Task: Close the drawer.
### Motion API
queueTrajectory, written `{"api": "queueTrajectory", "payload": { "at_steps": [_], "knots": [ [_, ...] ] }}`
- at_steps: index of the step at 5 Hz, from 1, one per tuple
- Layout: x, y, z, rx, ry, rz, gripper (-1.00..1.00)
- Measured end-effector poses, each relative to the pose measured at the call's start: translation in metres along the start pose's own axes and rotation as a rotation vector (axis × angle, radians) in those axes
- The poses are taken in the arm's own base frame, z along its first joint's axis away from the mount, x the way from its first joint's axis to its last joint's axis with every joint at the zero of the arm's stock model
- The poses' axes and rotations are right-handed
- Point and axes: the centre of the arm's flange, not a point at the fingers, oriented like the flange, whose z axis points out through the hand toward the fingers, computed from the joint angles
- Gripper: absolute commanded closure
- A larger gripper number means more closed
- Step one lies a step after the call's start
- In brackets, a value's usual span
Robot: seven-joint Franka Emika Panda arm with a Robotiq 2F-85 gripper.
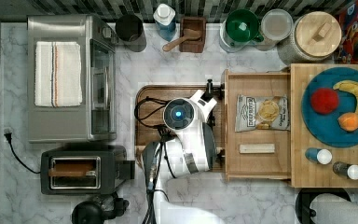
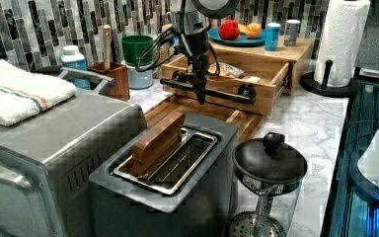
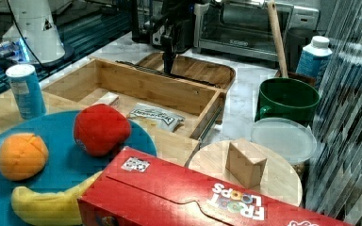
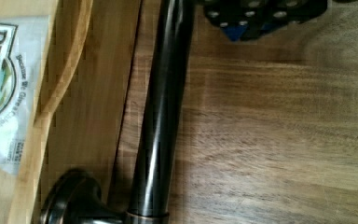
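The drawer [image 1: 256, 77] is a light-wood box, pulled out toward the top view's left from under a wooden top [image 1: 303, 168]. Inside lie a chip bag [image 1: 262, 113] and a small pale block [image 1: 257, 148]. A black bar handle [image 2: 222, 94] runs along its front. My gripper [image 2: 200, 91] points down at that handle, on the side of the brown cutting board [image 1: 149, 135]. In the wrist view the handle [image 4: 161, 116] runs right beside the dark fingertips [image 4: 242, 18], which look shut with nothing between them. The right view has the gripper [image 3: 168, 61] at the drawer's [image 3: 122, 80] front rim.
A toaster oven [image 1: 70, 77] and a toaster [image 1: 81, 170] stand at the top view's left. A blue plate [image 1: 326, 135] with fruit sits on the wooden top. Jars, a green mug [image 1: 242, 25] and a bottle line the back wall. A paper towel roll [image 2: 343, 39] stands beside the drawer unit.
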Motion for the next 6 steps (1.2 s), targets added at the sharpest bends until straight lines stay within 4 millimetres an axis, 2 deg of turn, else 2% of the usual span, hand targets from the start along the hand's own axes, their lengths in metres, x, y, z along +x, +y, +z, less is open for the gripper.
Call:
{"api": "queueTrajectory", "payload": {
  "at_steps": [1, 3, 4, 6],
  "knots": [
    [0.0, 0.01, 0.004, -0.009, -0.004, -0.036, 1.0],
    [0.002, 0.045, 0.004, 0.01, 0.061, -0.087, 1.0],
    [-0.002, 0.065, 0.007, 0.014, 0.057, -0.12, 1.0],
    [-0.011, 0.119, 0.015, 0.036, 0.069, -0.118, 1.0]
  ]
}}
